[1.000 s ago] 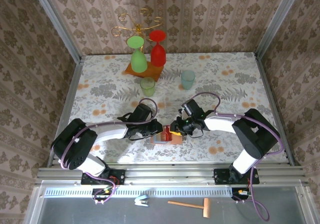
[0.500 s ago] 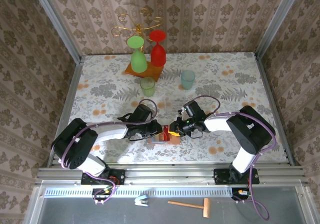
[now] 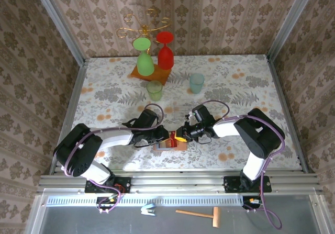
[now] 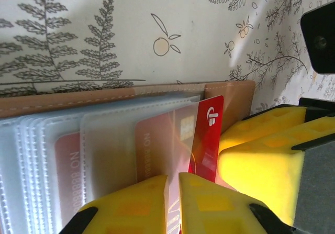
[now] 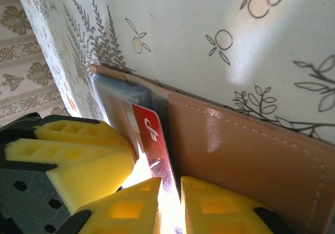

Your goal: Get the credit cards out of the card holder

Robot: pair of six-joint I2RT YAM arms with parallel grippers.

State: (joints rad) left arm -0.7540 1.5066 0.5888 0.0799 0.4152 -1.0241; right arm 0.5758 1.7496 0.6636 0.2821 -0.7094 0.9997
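Observation:
The card holder (image 3: pixel 165 145) lies open near the table's front edge, tan leather outside (image 5: pixel 246 155), with clear sleeves (image 4: pixel 104 140) inside. Pale red credit cards (image 4: pixel 157 150) sit in the sleeves. One bright red credit card (image 4: pixel 208 137) stands on edge, partly out of its sleeve. My left gripper (image 4: pixel 172 179) is shut on a clear sleeve of the holder. My right gripper (image 5: pixel 171 184) is slightly open around the red card (image 5: pixel 154 140), with the left finger (image 5: pixel 78 150) close beside it. In the top view the left gripper (image 3: pixel 164 136) and right gripper (image 3: pixel 180 137) meet over the holder.
At the back stands a wooden base (image 3: pixel 151 74) with a green glass (image 3: pixel 144 58), a red glass (image 3: pixel 165 51) and a gold rack (image 3: pixel 146 22). A green cup (image 3: pixel 154 89) and a teal cup (image 3: pixel 196 82) stand mid-table. Patterned walls enclose the table.
The right gripper and the holder have shifted slightly left toward the left gripper. The left grip looks unchanged, but the right gripper has closed a little.

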